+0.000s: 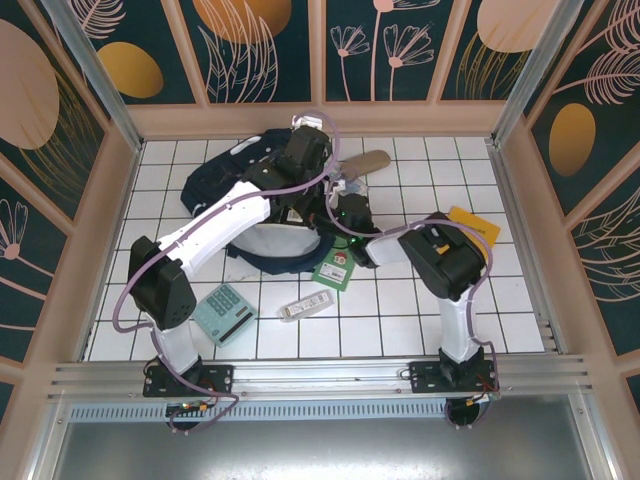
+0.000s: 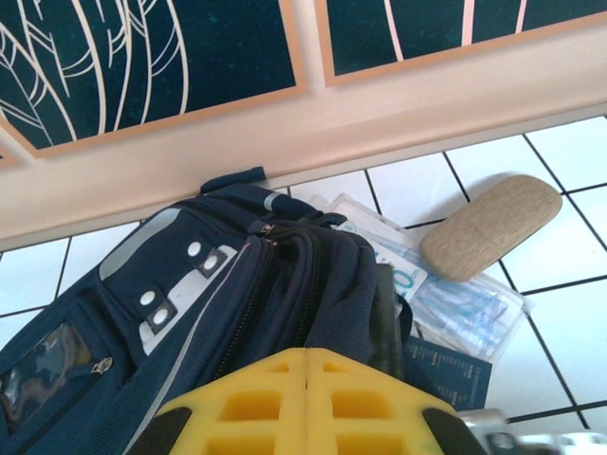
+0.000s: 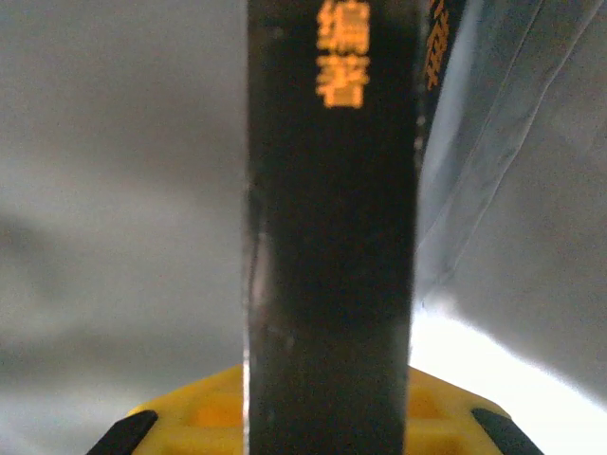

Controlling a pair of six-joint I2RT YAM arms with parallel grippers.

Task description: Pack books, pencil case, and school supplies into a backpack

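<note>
held item: dark book (image 3: 327, 237), standing edge-on in the right claw (image 3: 322, 403), orange characters showing on its dark edge; pale grey cloth is surrounding it, probably the bag's lining.
handling: likely behaving as thin, stiff and light; the cover is looking smooth, so it may be prone to slipping; a hold across the edge near its middle is probably suiting it best.
right claw: clamping on the dark book at the bag's mouth.
backpack (image 1: 205, 185): navy, soft and slumping, white patches showing; lying at eleven o'clock on the counter (image 1: 420, 320).
left claw (image 2: 308, 365): fingers pressing together over the backpack's top; whether cloth is pinched between them, I cannot tell.
pencil case (image 1: 365, 163): tan, lying at two o'clock of the backpack.
clear packet (image 2: 465, 303): lying just beside the pencil case.
green book (image 1: 335, 268): lying at five o'clock of the backpack.
white-grey bar (image 1: 305, 306): lying at six o'clock.
calculator (image 1: 225, 312): lying at seven o'clock.
yellow-orange book (image 1: 475, 225): lying at three o'clock.
</note>
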